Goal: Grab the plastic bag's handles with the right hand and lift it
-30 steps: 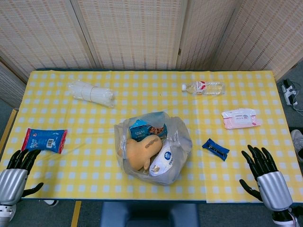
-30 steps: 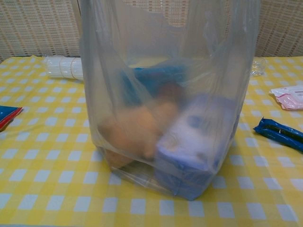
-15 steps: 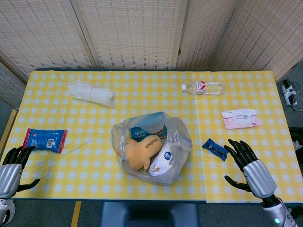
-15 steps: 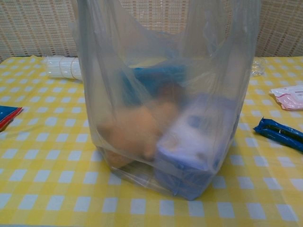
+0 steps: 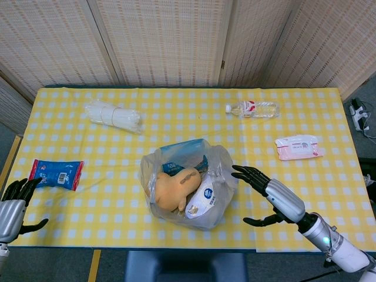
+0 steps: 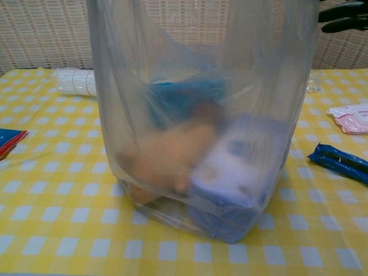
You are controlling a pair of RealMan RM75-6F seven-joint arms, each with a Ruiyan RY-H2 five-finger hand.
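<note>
A clear plastic bag (image 5: 187,183) stands at the table's front centre, mouth open upward, holding a tan soft toy, a blue packet and a white-and-blue pack. In the chest view the bag (image 6: 201,126) fills most of the frame and its top runs out of sight. My right hand (image 5: 271,194) is open, fingers spread, with the fingertips (image 5: 239,171) right at the bag's right wall; I cannot tell if they touch. Dark fingers of the right hand (image 6: 344,15) show at the top right of the chest view. My left hand (image 5: 12,207) hangs open at the front left edge.
A water bottle (image 5: 252,108) lies at the back right and a pink wipes pack (image 5: 298,147) at the right. A wrapped roll (image 5: 111,116) is at the back left, a blue snack pack (image 5: 56,174) at the left. A blue bar (image 6: 339,163) lies right of the bag.
My right hand has swept left from the table's front right corner to the bag's right side, covering the blue bar in the head view. The bag's walls shifted slightly.
</note>
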